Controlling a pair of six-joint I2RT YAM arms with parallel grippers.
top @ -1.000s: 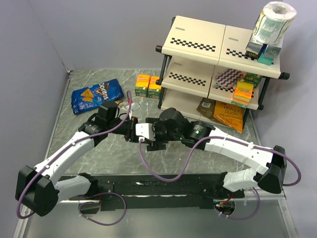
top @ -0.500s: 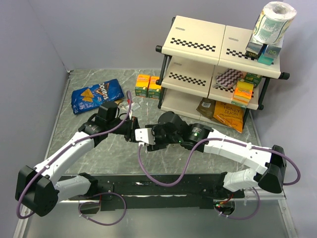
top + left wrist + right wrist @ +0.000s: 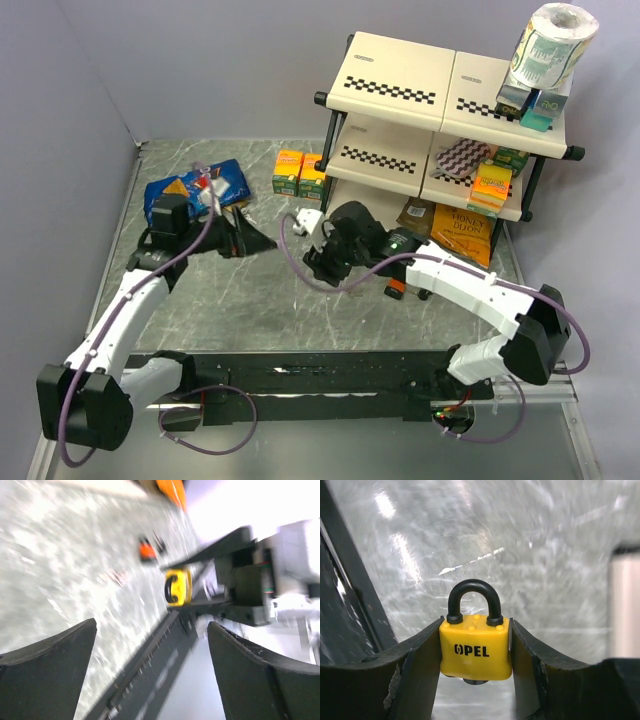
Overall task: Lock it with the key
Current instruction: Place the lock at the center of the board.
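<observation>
Left gripper (image 3: pixel 151 626) sprung wide, nothing between fingers; a second ago pressed together right at padlock (image 3: pixel 475 652). Now swung off left, beside chips bag (image 3: pixel 195 190). Right gripper (image 3: pixel 476 625) pinching padlock body over mid-table, shackle seated both ends. Reads as key turn done, probably locked. Key: cannot tell, only dark stub under body. Left arm folded back; right arm stretched across centre.

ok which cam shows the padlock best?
Right wrist. The padlock sits in the centre, sharp, clamped in the right gripper, with both shackle legs seated and the OPEL lettering readable. Left wrist shows it only as a small, blurred yellow body far off. In top external it is not visible; the right gripper covers it.
</observation>
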